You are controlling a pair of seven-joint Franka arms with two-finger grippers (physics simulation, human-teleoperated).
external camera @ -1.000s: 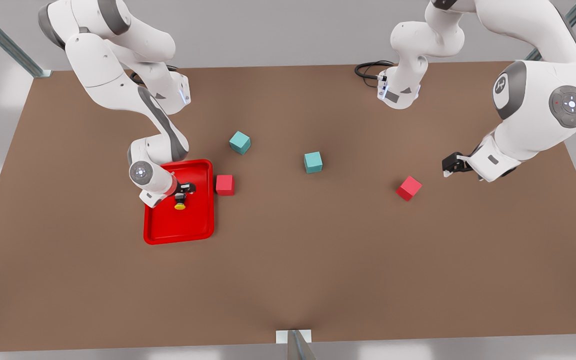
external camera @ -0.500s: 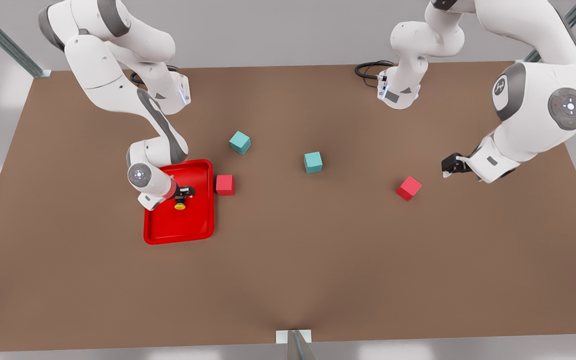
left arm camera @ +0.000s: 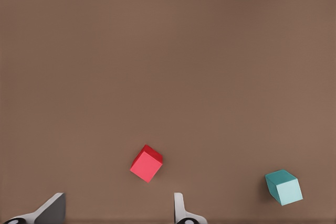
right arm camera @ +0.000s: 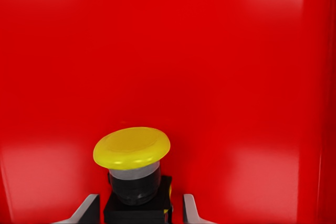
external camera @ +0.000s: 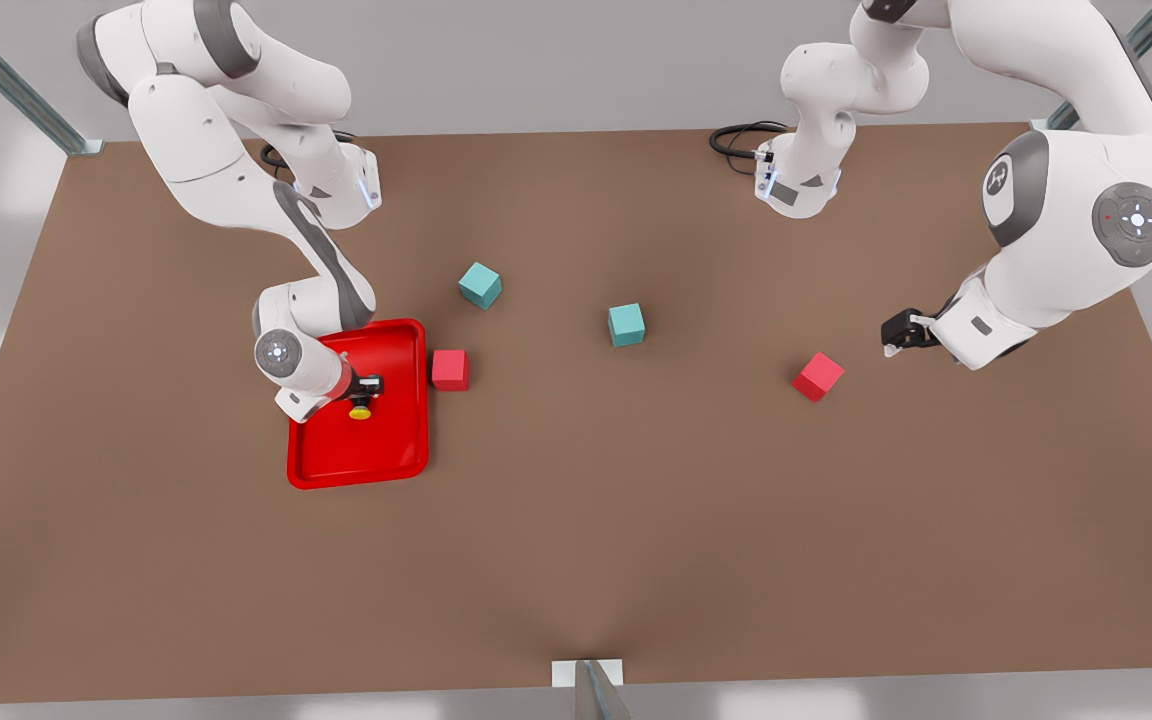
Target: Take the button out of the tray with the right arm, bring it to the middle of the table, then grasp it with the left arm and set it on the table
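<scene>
Right gripper (external camera: 364, 393) open around the button (external camera: 360, 408) in the tray (external camera: 396, 455); left gripper (external camera: 894, 335) spread wide, waiting above the table (external camera: 576, 560) near a red cube (external camera: 817, 376)

I read the tray (external camera: 406, 450) as glossy red plastic with soft highlights, the button (right arm camera: 132, 148) cap as smooth shiny yellow, and the table (external camera: 576, 520) as matt brown.

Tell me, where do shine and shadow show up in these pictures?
Right wrist view: pale glossy patches on the tray and a soft sheen on the button cap. Front view: faint soft shadows on the table. Left wrist view: even, flat light.
</scene>
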